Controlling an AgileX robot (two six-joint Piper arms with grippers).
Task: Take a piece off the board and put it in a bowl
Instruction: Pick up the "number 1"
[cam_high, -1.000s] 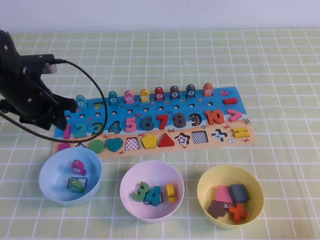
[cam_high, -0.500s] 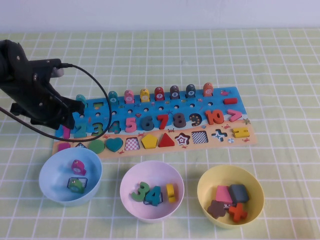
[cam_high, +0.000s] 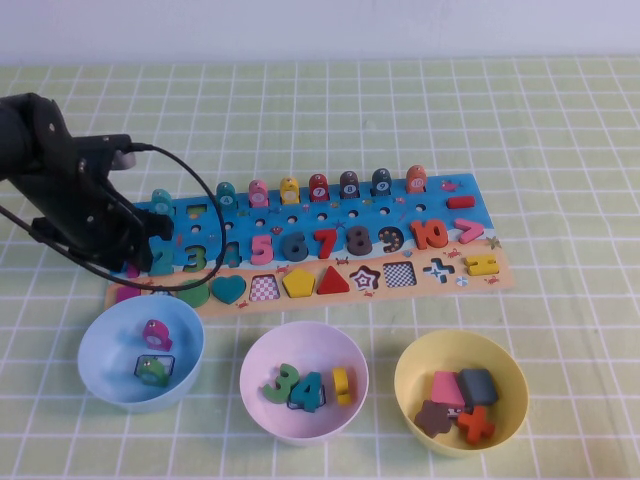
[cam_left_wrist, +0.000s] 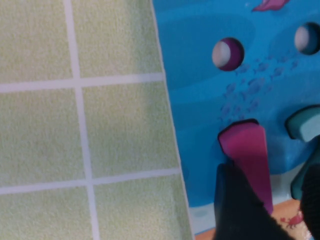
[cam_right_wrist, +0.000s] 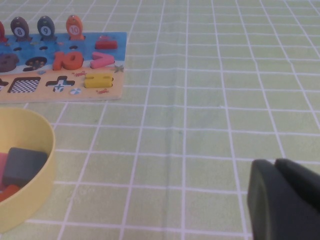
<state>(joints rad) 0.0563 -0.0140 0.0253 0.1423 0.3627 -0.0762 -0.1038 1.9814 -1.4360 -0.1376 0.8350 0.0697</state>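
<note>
The left gripper (cam_left_wrist: 267, 200) has dropped onto the board's (cam_high: 440, 215) left end, its open fingers (cam_left_wrist: 235, 200) straddling the magenta number-one piece (cam_left_wrist: 247, 155) in its slot, grasp pending; the right gripper (cam_right_wrist: 285, 200), apparently closed, hangs parked off-board.

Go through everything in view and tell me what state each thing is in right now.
Left gripper: down at the board's left end, fingers straddling the piece.
Piece: seated in its slot.
Board: flat on the table.
Pink bowl: upright, holding number pieces.
Right gripper: parked away from the board.
</note>
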